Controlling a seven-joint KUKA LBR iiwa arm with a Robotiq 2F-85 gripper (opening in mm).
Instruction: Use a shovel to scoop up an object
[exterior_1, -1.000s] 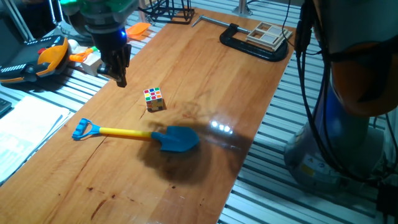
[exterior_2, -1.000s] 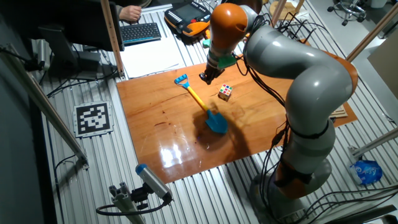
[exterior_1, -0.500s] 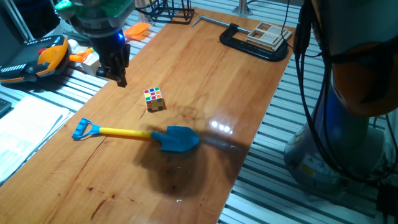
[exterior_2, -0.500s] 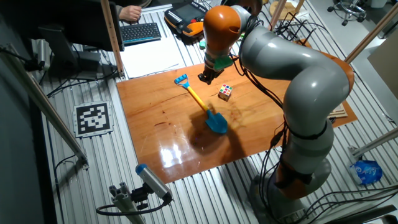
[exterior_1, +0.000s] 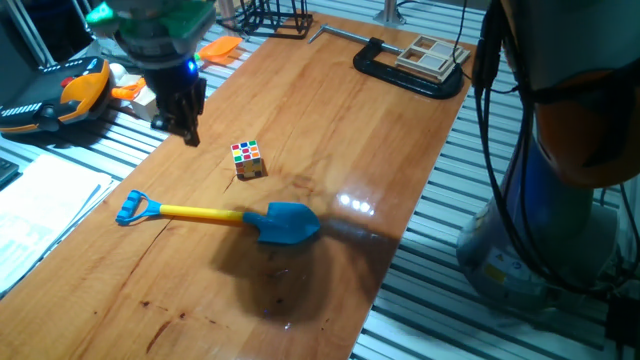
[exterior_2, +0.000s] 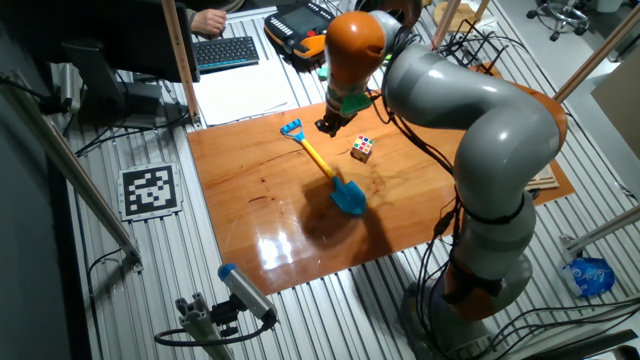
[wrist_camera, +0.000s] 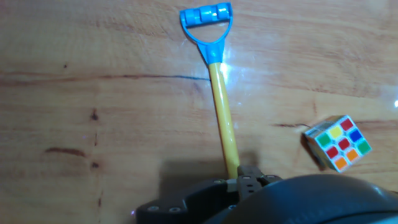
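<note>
The claw (exterior_1: 187, 128), empty with fingers near together, had drifted slightly toward the worktop's (exterior_1: 400, 150) edge. The shovel (exterior_1: 230, 217) lay untouched mid-worktop, the cube (exterior_1: 247, 158) just beyond; grasping looked not yet begun.

Tool (exterior_1: 186, 128) down, jaws together.
</note>
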